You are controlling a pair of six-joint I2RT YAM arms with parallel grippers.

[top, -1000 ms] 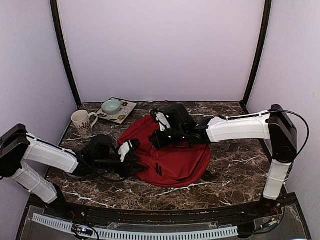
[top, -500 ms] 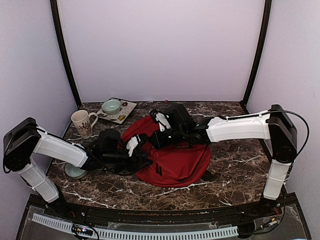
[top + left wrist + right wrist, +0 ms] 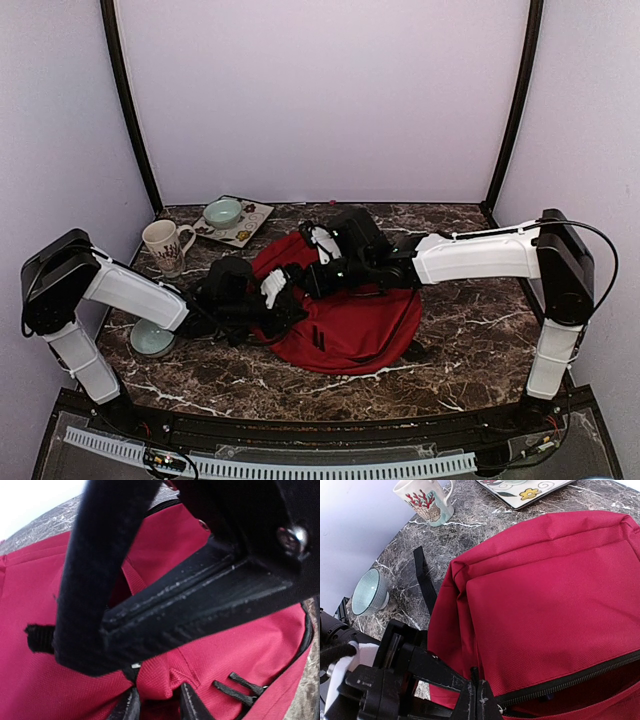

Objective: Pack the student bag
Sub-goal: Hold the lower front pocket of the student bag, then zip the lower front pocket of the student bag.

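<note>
the red student bag (image 3: 350, 325) lies flat at the middle of the marble worktop (image 3: 470, 320). the right end effector (image 3: 476, 692) is clenched tight at the end of the bag's black zipper (image 3: 570, 677); whether it pinches the pull is not clear. the left end effector (image 3: 160, 707) sits at the bag's left edge, jaws narrow with a fold of red fabric between them; whether it grips, i cannot tell. a coral-print mug (image 3: 167, 245), a floral plate (image 3: 250, 225) and a pale green bowl (image 3: 150, 338) sit to the left.
</note>
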